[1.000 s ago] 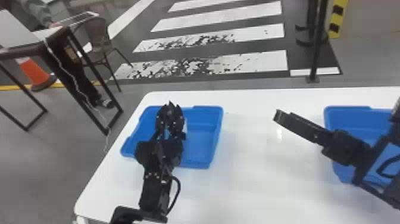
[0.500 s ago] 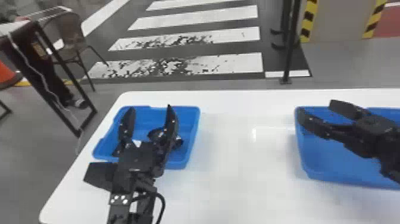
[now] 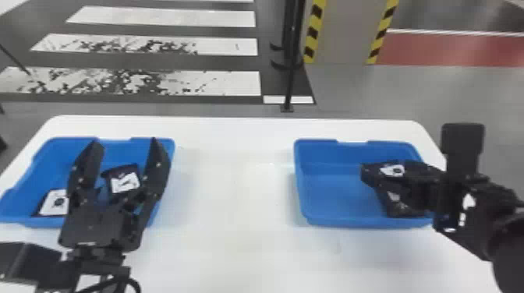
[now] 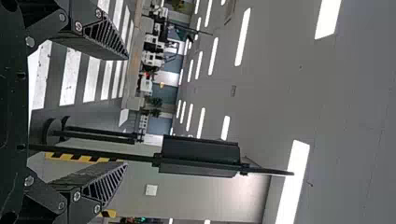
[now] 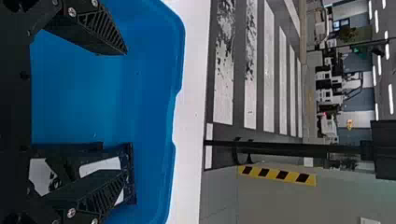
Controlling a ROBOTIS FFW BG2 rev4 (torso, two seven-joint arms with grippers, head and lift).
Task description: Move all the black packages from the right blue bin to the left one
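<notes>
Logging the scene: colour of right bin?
Blue, best in the right wrist view: right bin.

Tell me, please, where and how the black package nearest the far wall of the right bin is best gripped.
I'd pinch the black package by its left edge, bringing the right gripper in from above and the left: bare floor of the right bin borders that edge, likely leaving room for a finger, and the package's white label faces up, suggesting it lies fairly flat.
</notes>
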